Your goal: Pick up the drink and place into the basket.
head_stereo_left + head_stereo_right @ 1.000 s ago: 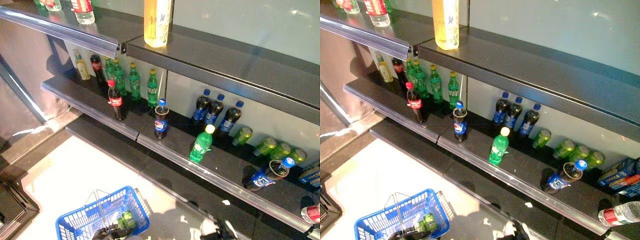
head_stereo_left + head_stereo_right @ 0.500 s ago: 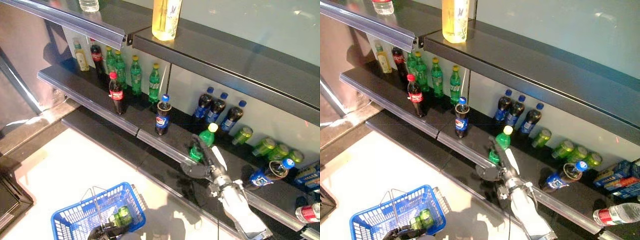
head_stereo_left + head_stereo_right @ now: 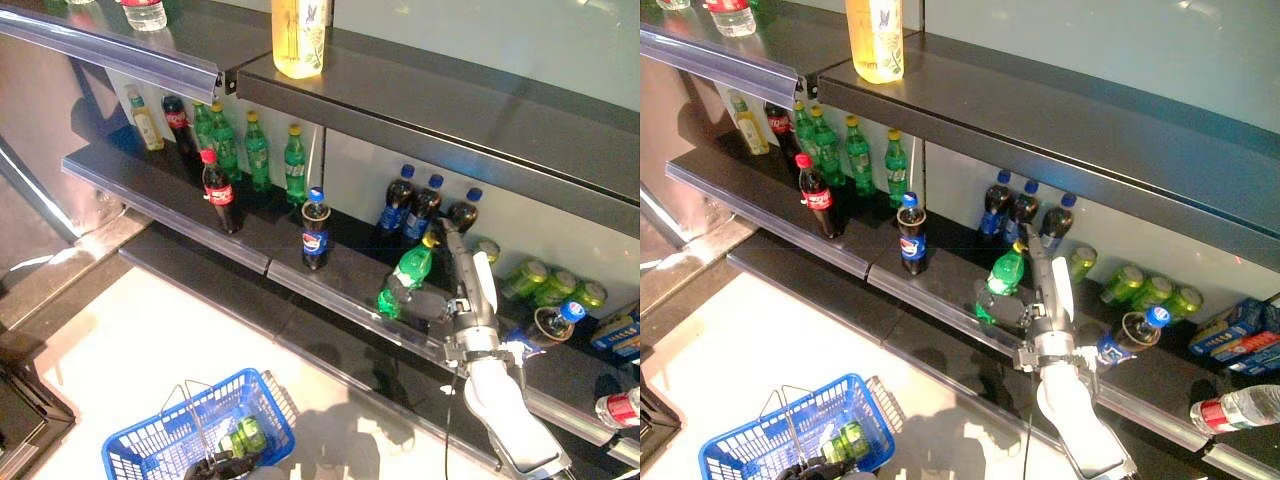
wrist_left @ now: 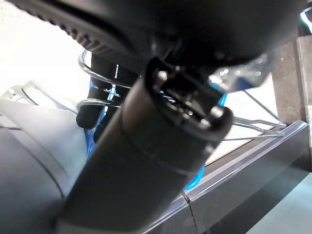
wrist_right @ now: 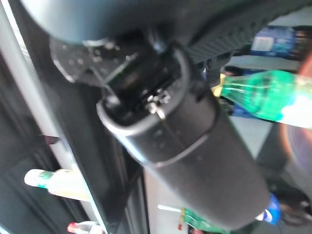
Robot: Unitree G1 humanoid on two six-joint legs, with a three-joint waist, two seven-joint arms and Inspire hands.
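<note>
The right hand (image 3: 462,290) reaches onto the middle shelf (image 3: 250,250), fingers straight and thumb spread beside the tilted green soda bottle (image 3: 404,280) (not closed on it). The left hand (image 3: 215,466) grips the blue basket's (image 3: 150,445) wire handle, green cans (image 3: 243,437) inside.

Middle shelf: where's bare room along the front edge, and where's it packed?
Bare: the front strip between the red-cap cola and the blue-cap cola, and the strip between that and the green bottle. Packed: the back-left green bottles, and past the right hand, cans and a tipped bottle.
</note>
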